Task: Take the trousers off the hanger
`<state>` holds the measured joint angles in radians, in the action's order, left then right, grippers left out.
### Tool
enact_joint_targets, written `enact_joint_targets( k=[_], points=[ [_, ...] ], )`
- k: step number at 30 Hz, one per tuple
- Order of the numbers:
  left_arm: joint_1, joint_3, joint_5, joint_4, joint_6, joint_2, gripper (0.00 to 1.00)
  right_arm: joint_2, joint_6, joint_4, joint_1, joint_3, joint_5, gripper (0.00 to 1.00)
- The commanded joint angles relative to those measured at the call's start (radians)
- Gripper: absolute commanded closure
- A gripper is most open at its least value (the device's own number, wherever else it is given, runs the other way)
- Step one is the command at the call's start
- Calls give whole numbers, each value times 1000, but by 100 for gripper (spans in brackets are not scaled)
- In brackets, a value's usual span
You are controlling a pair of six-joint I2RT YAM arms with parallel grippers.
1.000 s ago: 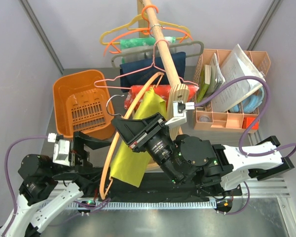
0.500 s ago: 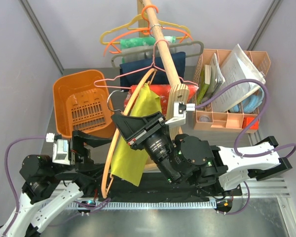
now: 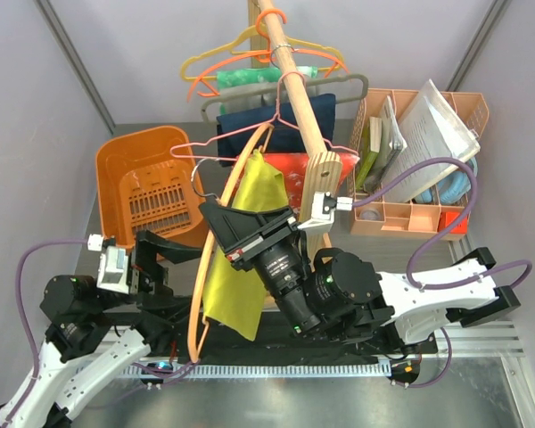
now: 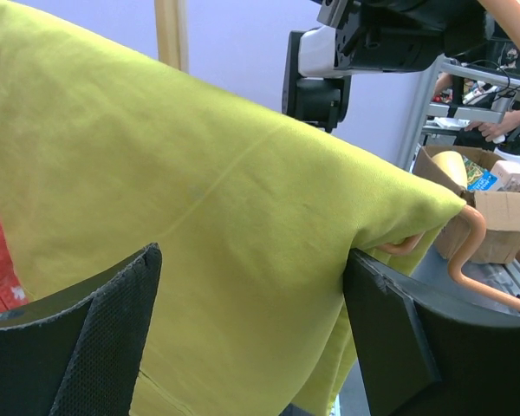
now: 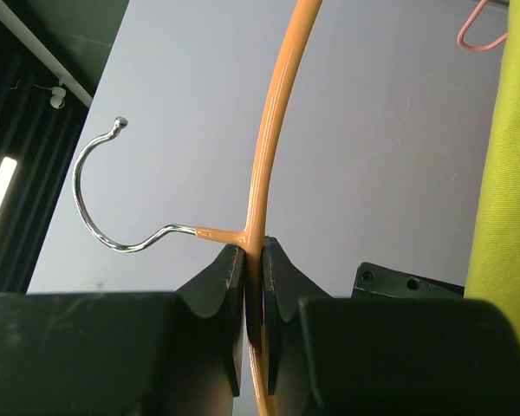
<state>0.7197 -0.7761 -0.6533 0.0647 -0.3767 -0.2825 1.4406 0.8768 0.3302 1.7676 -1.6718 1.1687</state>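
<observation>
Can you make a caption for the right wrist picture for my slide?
Right tool pinching the orange hanger beside its metal hook, trousers hanging nearby.

Two hands [image 4: 251, 260] [image 5: 253, 251], one peach hanger [image 5: 254, 221], one trousers [image 3: 241, 259].

Lilac-walled booth around a metal-topped table

Plain pale lilac walls [image 3: 36, 134] close in the left, back and right, with dark diagonal seams at the corners. The table [image 3: 339, 401] shows a brushed grey metal top at its near edge. A round wooden pole [image 3: 300, 98] reaches forward from an upright post at the back. An orange plastic basket [image 3: 111, 192] sits to the left, and a peach compartment tray [image 3: 410, 223] of papers to the right. The light is soft and even. The left wrist view shows an aluminium frame [image 4: 423, 100] and what seems to be a cardboard box [image 4: 503, 217].
</observation>
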Motion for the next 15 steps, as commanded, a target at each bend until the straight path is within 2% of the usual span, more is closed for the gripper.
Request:
enact_joint_targets(
  k=[1, 4, 9, 15],
  points=[
    [-6, 5, 0, 40, 36, 19, 16, -11, 34, 234, 16, -51, -29, 99],
    [-6, 0, -25, 73, 48, 23, 16, -6, -4, 325, 18, -34, -23, 99],
    [-6, -25, -83, 139, 76, 22, 15, 1, -28, 358, 18, -29, -20, 99],
    [-6, -45, 21, 210, 131, -4, 14, 17, -99, 492, 32, 7, -15, 99]
  ],
)
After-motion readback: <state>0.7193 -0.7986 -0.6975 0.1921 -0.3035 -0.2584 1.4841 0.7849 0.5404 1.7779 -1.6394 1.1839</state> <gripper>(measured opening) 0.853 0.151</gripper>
